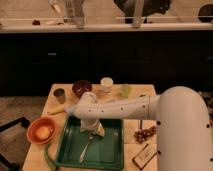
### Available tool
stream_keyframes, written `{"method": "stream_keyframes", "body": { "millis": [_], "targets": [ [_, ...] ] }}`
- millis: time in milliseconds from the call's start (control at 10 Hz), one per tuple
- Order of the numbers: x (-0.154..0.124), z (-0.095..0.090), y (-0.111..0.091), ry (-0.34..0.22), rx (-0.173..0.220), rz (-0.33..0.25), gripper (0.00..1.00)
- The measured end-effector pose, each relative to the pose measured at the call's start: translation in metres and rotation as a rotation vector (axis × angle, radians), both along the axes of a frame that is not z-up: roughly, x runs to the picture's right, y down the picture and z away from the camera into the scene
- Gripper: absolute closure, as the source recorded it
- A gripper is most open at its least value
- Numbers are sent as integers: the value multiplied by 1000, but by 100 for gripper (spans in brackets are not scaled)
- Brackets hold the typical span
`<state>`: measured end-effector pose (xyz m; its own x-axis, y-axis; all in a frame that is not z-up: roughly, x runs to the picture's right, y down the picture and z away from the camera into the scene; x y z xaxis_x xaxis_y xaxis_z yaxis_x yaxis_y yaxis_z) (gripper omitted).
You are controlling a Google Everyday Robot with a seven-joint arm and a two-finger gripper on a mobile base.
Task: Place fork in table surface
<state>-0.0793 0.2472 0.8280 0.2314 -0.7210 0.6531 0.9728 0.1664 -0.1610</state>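
The fork [86,148], slim and silver, lies slanted inside the green tray [111,154], its upper end reaching up under my gripper. My gripper [93,131] hangs low over the tray's back half, right above that end of the fork, and stands open. From the picture I cannot tell whether it touches the fork. The white arm [125,106] stretches in from the right. The table surface [131,136], light tan wood, shows around the tray.
An orange bowl [41,131] sits left of the tray. At the table's back stand a small metal cup [59,94], a dark red bowl [81,88], a white cup [106,84] and a green cup [125,90]. Right of the tray lie a dark cluster [145,134] and a packet [145,155].
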Motion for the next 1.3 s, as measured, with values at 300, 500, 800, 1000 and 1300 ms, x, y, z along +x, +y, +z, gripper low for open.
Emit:
{"method": "stream_keyframes", "body": {
  "millis": [300, 500, 800, 1000, 1300],
  "targets": [
    [-1, 5, 3, -11, -27, -14, 21],
    [-2, 7, 4, -17, -42, -18, 36],
    [-5, 5, 3, -22, -46, -18, 66],
    [-7, 0, -1, -26, -46, -22, 88],
    [-1, 0, -2, -17, -47, -26, 100]
  ]
}}
